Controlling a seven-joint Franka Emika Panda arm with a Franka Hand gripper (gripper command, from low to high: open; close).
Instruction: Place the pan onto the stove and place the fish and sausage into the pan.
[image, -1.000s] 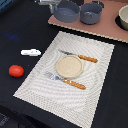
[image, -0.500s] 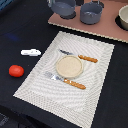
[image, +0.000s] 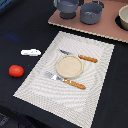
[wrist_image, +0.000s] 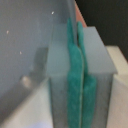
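The blue-grey pan (image: 67, 6) is at the top edge of the exterior view, over the near-left end of the pinkish stove (image: 107, 29); its handle is cut off by the frame. The gripper's fingertips show at the pan's left rim in the exterior view. In the wrist view the gripper (wrist_image: 78, 65) has the pan's grey rim pinched between its teal pads. The white fish (image: 31, 52) and the red sausage (image: 16, 71) lie on the dark table at the exterior view's left, apart from each other.
A deeper grey pot (image: 91, 12) stands on the stove beside the pan, and a pale bowl (image: 123, 17) at the stove's right end. The striped placemat (image: 35, 82) holds a tan plate (image: 69, 65), a knife (image: 80, 56) and a fork (image: 67, 81).
The pan has shifted slightly at the top of the exterior view, ending a little further right. The fish, the sausage and the placemat items have not moved.
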